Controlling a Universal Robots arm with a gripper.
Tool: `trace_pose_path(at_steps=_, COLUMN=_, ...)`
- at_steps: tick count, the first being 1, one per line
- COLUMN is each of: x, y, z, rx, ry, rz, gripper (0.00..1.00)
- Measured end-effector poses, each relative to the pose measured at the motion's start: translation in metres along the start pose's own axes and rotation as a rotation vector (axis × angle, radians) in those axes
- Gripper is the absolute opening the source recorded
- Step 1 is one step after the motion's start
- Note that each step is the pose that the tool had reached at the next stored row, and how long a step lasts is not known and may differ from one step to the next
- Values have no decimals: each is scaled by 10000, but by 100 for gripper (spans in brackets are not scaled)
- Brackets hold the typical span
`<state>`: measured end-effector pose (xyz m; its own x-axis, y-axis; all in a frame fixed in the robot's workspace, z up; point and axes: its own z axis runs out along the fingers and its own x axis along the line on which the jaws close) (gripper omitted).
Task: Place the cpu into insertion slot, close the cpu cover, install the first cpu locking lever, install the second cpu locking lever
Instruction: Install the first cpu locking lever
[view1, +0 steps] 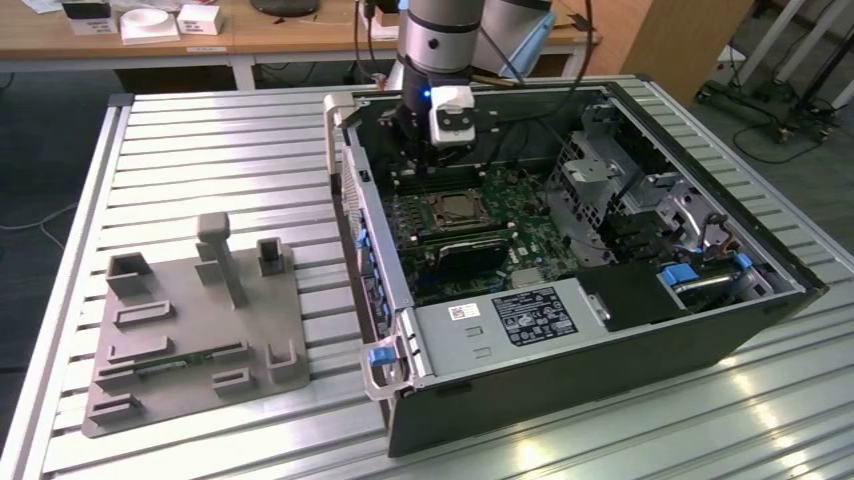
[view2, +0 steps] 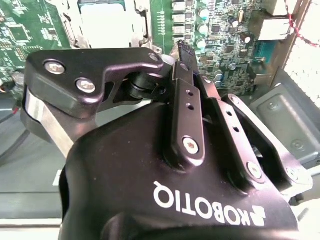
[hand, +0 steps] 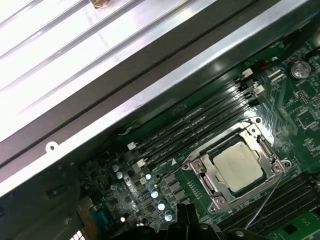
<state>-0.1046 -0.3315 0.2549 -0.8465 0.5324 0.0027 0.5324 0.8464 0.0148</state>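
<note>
Even overhead room light, bright streaks glaring off the ribbed metal worktop (view1: 641, 440), computer case (view1: 561, 390) interior in shadow; second wrist view, cpu (view2: 107, 20) top blown white; first wrist view, worktop slats washed pale.

Ribbed metal tabletop (view1: 200, 150) front and centre, slats running across, bright glare pooling on its near edge at the exterior view's right. Behind it, a wooden desk (view1: 267, 42) with small white boxes (view1: 150, 25) on top. Dark floor (view1: 40, 140) on the exterior view's left, a pale cable (view1: 27, 222) trailing over it. Far right: wooden panel (view1: 681, 40) and wheeled stands (view1: 787, 95).
</note>
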Motion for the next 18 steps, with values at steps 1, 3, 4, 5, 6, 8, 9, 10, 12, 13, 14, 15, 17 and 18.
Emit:
trace_pose_path(at_steps=1, x=1, y=-1, z=1, rx=2, ry=2, rz=-90, gripper=10)
trace_pose_path(at_steps=3, x=1, y=-2, z=3, rx=2, ry=6, rz=-286, gripper=10)
trace_pose_path(at_steps=4, x=1, y=-2, z=3, rx=3, ry=7, rz=-405, gripper=10)
trace_pose_path(at_steps=5, x=1, y=-2, z=4, rx=1, ry=9, rz=-524, gripper=10)
trace_pose_path(at_steps=6, x=2, y=-2, z=4, rx=3, ry=12, rz=-671, gripper=10)
trace_pose_path(at_steps=8, x=2, y=-2, z=6, rx=3, ry=17, rz=-1030, gripper=10)
trace_pose_path(at_steps=9, x=2, y=-2, z=7, rx=3, ry=19, rz=-1208, gripper=10)
trace_pose_path(at_steps=10, x=2, y=-2, z=8, rx=2, ry=22, rz=-1371, gripper=10)
trace_pose_path(at_steps=12, x=10, y=-7, z=11, rx=-1, ry=26, rz=-1524, gripper=10)
trace_pose_path(at_steps=13, x=26, y=-17, z=12, rx=0, ry=26, rz=-1533, gripper=10)
trace_pose_path(at_steps=14, x=41, y=-26, z=13, rx=-1, ry=26, rz=-1535, gripper=10)
trace_pose_path(at_steps=15, x=61, y=-38, z=13, rx=0, ry=26, rz=-1537, gripper=10)
trace_pose_path(at_steps=17, x=93, y=-57, z=16, rx=-2, ry=26, rz=-1547, gripper=10)
trace_pose_path(at_steps=18, x=99, y=-59, z=17, rx=-5, ry=27, rz=-1554, gripper=10)
